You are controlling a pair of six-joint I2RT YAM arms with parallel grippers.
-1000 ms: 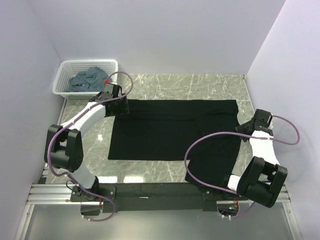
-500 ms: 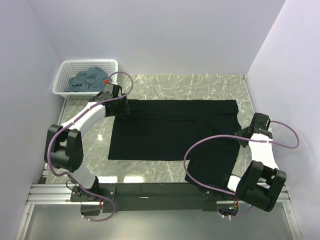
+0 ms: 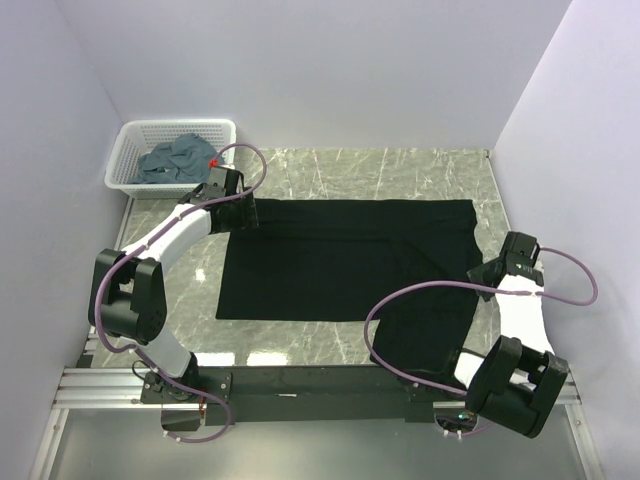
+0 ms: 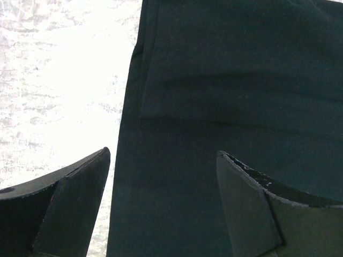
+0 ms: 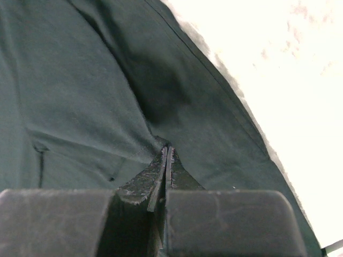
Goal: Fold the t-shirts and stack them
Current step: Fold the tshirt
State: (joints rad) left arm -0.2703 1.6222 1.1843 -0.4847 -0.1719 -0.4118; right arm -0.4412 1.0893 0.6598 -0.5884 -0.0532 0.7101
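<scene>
1. Black cloth first: the black t-shirt (image 3: pixel 340 265) lies spread across the middle of the top view, and one part of it runs down toward the lower right.
2. The likeliest slip, I judge, is on the right. The right gripper (image 5: pixel 166 155) has its jaws pressed together on only a small pucker of cloth at the shirt's right edge. A quick pull could drag that thin pinch free or bunch the flat part.
3. A second risk is that the left gripper (image 3: pixel 240 212), its jaws wide apart, holds nothing. Nothing pins the shirt's upper left corner, so the whole shirt may slide.
4. In the left wrist view the shirt's edge runs between the fingers (image 4: pixel 80 187), nearer the one at lower left.
5. Further out, the slate blue-grey shirts (image 3: pixel 178 158) wait in the white basket (image 3: pixel 125 160) at upper left.
</scene>
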